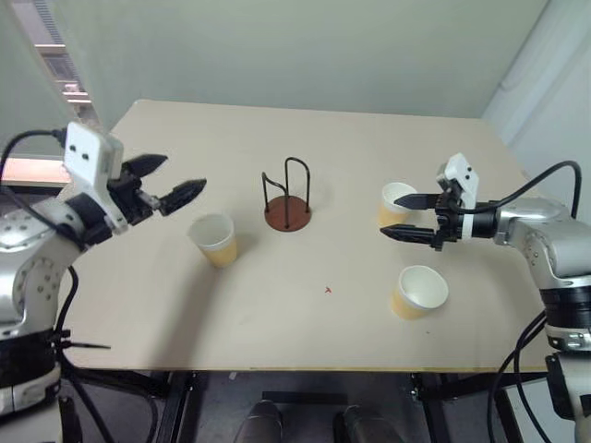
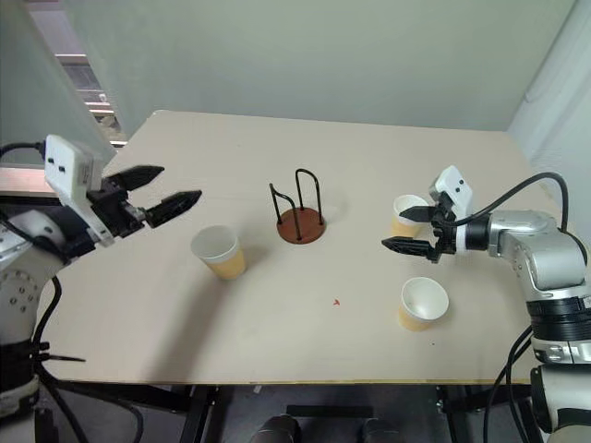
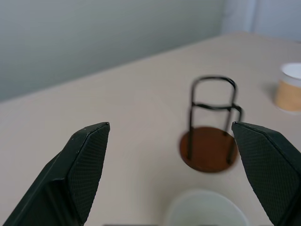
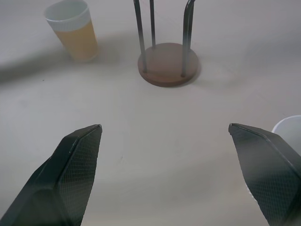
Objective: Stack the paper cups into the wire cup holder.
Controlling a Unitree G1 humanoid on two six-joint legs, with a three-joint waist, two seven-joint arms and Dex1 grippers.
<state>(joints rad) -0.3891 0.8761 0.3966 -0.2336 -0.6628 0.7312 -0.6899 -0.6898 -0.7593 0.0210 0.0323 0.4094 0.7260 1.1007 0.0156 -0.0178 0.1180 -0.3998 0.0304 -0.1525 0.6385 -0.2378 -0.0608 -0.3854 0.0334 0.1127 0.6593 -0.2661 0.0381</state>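
Three paper cups stand loose on the table (image 1: 277, 323), none yet in the wire cup holder (image 1: 287, 198), which sits empty near the middle: one cup (image 1: 214, 239) lies to its left, another (image 1: 396, 202) to its right and the third (image 1: 419, 291) nearer the front edge on the right. Both pincers hang above the table with fingers spread wide and nothing between them, the left gripper (image 1: 170, 180) just beside the left cup and the right gripper (image 1: 401, 217) close beside the far right cup. By my reading the whole job remains, with every cup still to be picked up and dropped inside the wire loops.
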